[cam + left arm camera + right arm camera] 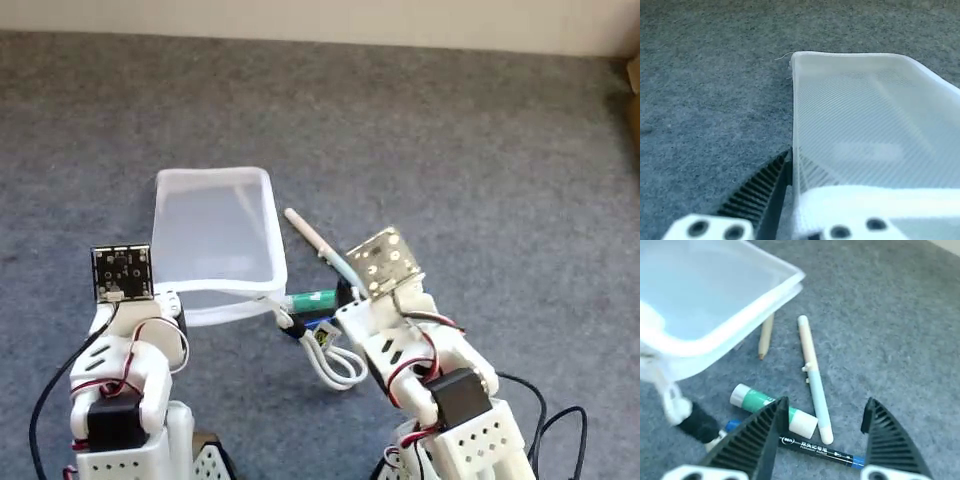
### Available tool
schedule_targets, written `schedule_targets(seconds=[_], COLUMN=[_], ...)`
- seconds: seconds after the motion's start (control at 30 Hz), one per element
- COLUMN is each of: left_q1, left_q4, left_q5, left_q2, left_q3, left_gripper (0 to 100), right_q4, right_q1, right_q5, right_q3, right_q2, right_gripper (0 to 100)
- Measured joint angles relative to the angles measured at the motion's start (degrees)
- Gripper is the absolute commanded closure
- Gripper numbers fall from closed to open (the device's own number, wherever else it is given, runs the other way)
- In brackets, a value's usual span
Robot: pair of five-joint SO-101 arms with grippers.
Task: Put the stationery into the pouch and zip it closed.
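A translucent white pouch lies on the grey carpet, its open mouth toward the arms. My left gripper sits at the pouch's near left corner, shut on the pouch's edge between its two black fingers. My right gripper is open and hovers over the stationery beside the pouch mouth: a black marker, a green-and-white glue stick, a cream and pale-blue pen and a pencil. The pen and glue stick also show from above.
A white looped strap lies near the right arm's gripper. Grey carpet extends open to the back and right. A pale wall strip runs along the far edge.
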State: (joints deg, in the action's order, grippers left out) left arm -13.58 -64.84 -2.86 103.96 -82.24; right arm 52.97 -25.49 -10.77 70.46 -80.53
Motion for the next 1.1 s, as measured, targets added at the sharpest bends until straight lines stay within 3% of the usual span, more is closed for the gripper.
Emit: schedule_targets(seconds=[0.43,0.87,1.1], left_q1=[0.0,-6.33,-6.59], left_q4=[-8.18,-21.19,-28.31], left_q5=[3.25,4.4,4.4], left_q2=[-1.14,-29.27,-41.14], left_q3=[17.05,45.63,55.21], left_gripper=[100,100,100], right_q4=[0.0,0.0,0.0], right_q1=[0.79,0.79,0.79], right_q5=[0.88,0.88,0.88], right_q3=[0.0,0.0,0.0], right_q2=[0.0,0.0,0.0], right_gripper=[77.4,77.4,77.4])
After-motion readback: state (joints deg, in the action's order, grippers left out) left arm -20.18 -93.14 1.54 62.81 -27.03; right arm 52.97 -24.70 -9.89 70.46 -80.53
